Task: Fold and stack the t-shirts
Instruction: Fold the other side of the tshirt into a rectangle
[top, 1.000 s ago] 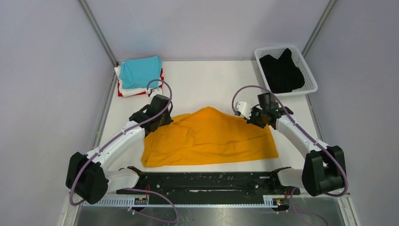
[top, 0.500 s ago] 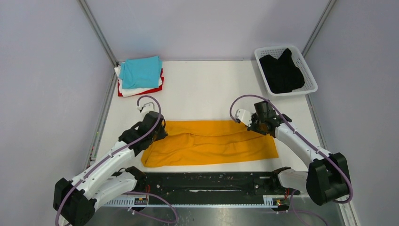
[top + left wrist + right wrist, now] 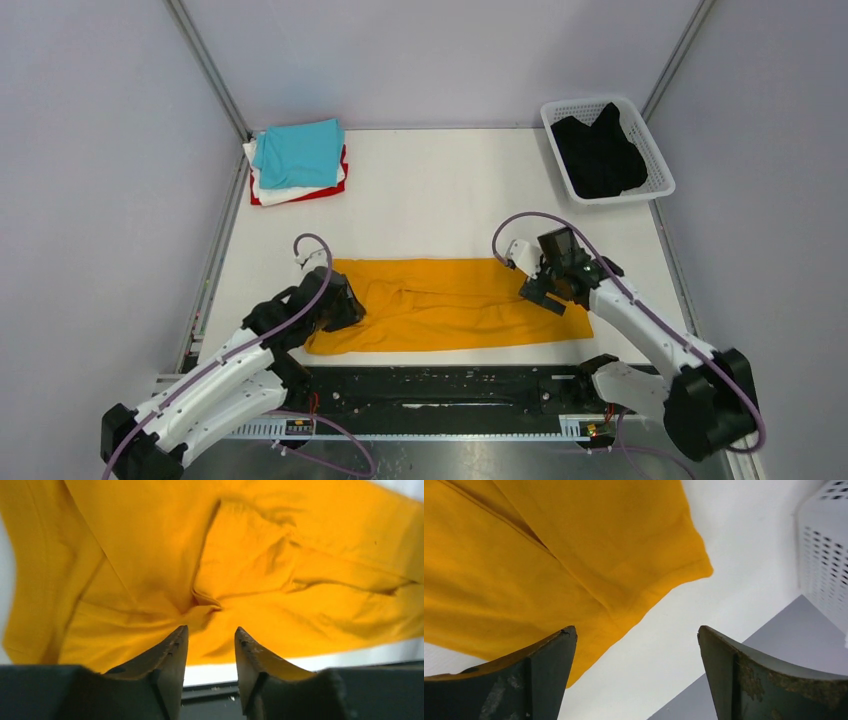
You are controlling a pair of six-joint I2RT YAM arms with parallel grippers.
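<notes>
change: orange shirt (image 3: 450, 305), raised a second ago, now lies as a folded band low-centre on the counter (image 3: 430, 190) | left hand (image 3: 211, 628): let go, narrowly parted | right hand (image 3: 636, 628): let go, wide | lengthwise fold looks done

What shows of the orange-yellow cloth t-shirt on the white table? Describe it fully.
The orange-yellow cloth t-shirt is plain soft fabric, folded into a long band lying flat across the near part of the white table, wrinkled along its middle, with seams and an overlapping layer visible. The left gripper is at its left end, jaws parted, cloth bunched just beyond the tips; the right gripper stands wide open over its right corner, holding nothing.
</notes>
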